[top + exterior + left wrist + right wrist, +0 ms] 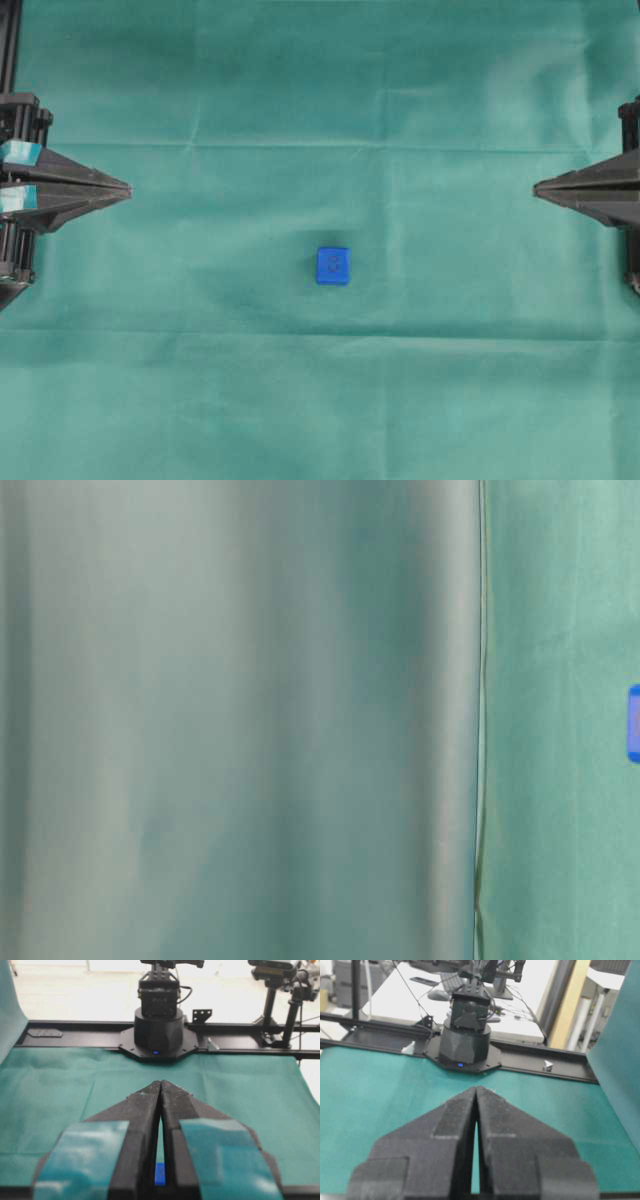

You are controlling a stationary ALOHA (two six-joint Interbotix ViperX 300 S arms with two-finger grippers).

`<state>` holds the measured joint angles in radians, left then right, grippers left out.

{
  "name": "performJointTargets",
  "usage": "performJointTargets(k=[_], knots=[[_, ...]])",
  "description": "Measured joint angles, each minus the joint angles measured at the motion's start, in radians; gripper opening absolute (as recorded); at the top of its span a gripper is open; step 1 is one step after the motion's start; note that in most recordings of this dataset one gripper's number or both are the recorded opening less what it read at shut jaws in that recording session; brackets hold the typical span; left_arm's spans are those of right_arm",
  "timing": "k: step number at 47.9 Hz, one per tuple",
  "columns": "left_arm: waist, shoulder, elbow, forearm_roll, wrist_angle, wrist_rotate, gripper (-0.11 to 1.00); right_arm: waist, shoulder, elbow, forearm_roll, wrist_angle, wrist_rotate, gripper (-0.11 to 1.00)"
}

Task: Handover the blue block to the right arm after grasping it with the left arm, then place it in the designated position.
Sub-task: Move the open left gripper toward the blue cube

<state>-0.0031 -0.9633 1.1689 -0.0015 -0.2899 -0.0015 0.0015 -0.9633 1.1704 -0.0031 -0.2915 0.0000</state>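
Observation:
The blue block [333, 265] lies on the green cloth near the middle of the overhead view, apart from both arms. Its edge shows at the right border of the table-level view [634, 723], and a sliver of the blue block [159, 1175] peeks through the slit between the left fingers. My left gripper [128, 190], with teal pads, sits at the left edge, shut and empty, tips touching [160, 1082]. My right gripper [536, 187], all black, sits at the right edge, also shut with nothing in it [476, 1088]. The designated position does not show.
Green cloth [320, 400] covers the whole table. The right arm's base [158, 1020] stands at the far edge in the left wrist view, the left arm's base [465, 1030] in the right wrist view. A blurred green cloth fold [240, 720] fills most of the table-level view.

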Motion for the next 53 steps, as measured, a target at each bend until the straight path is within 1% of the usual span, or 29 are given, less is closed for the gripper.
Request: performJointTargets(k=[11,21,24,26,28,30,33,37,41,43,46,53], knots=[[0.0,0.003,-0.002,0.0,0.028,0.003,0.02,0.002,0.017,-0.002,0.0,0.058,0.003,0.0],[0.0,0.006,-0.006,0.0,0.035,0.003,0.02,0.002,0.017,-0.008,0.0,0.074,0.003,0.0],[0.0,0.006,-0.008,0.0,0.035,0.006,0.05,0.0,0.017,-0.009,0.0,0.074,0.002,0.0],[0.0,0.005,-0.009,0.0,0.035,0.008,0.11,0.002,0.018,-0.009,0.002,0.074,0.003,0.01],[0.0,0.005,-0.009,0.0,0.034,0.006,0.2,0.0,0.018,-0.009,0.002,0.074,0.005,0.03],[0.0,0.005,-0.011,0.0,0.034,0.008,0.3,0.0,0.018,-0.009,0.002,0.074,0.006,0.09],[0.0,0.006,-0.012,0.0,0.034,0.008,0.49,-0.002,0.017,-0.009,0.002,0.074,0.012,0.25],[0.0,0.006,-0.012,0.0,0.037,0.006,0.73,-0.006,0.017,-0.011,0.002,0.074,0.018,0.51],[0.0,0.005,-0.012,0.0,0.038,0.008,0.93,-0.012,0.017,-0.009,0.002,0.069,0.021,0.76],[0.0,0.006,-0.012,0.0,0.04,0.008,0.98,-0.014,0.017,-0.009,0.002,0.069,0.021,0.85],[0.0,0.005,-0.012,0.0,0.04,0.006,1.0,-0.017,0.017,-0.011,0.002,0.067,0.021,0.93],[0.0,0.006,-0.012,0.002,0.04,0.008,1.0,-0.018,0.015,-0.011,0.002,0.066,0.021,0.94]])
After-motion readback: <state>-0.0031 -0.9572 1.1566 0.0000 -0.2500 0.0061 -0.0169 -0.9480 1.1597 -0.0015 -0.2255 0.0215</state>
